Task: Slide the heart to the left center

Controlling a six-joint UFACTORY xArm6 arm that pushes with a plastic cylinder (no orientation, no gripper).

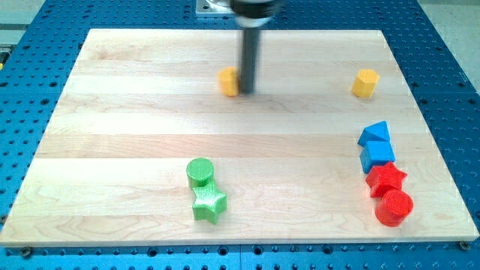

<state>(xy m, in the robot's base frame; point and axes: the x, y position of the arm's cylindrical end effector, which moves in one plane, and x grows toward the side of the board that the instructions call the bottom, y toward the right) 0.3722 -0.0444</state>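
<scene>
A dark rod descends from the worktop's [112, 112] top edge and my tip [246, 91] rests on the wood just right of a small yellow block [228, 82], touching it or nearly so; the rod hides that block's right side, so its shape cannot be made out, and whether it is the heart cannot be told. The block sits in the upper middle of the worktop, well apart from the left edge. The tool is a plain rod with nothing to clench or release, and it grasps nothing. Toward the top right corner stands a second yellow block [365, 82], six-sided by the look of it, alone and well clear of my tip. Along the right edge four blocks run in a close line: a blue triangle [374, 133] above a blue cube [377, 155], then a red star [386, 179] and a red cylinder [394, 207] nearest the bottom right corner, each touching or just beside the next. Near the bottom edge, left of centre, a green cylinder [200, 172] sits against a green star [209, 202] just below it
</scene>
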